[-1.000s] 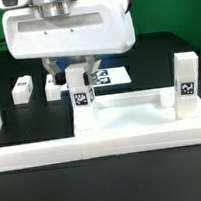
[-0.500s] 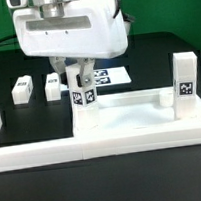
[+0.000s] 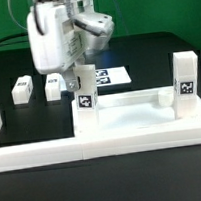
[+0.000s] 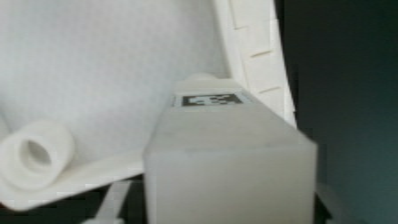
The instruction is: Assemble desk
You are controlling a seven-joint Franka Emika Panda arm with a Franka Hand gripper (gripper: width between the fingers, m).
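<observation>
Grips white rectangular tagged leg block [image 3: 84, 96] with two-finger gripper [image 3: 79, 77] closed narrowly on its top, upright at white plastic rimmed tray-like tabletop [image 3: 130, 113] corner, exterior view's left. At opposite corner, another upright leg block [image 3: 185, 80]; behind, two loose leg blocks [image 3: 23, 89].

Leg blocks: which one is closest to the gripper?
The upright leg at the tabletop's corner on the exterior view's left, directly beneath the gripper. A second upright leg stands toward that view's right; two loose legs lie farther left.
</observation>
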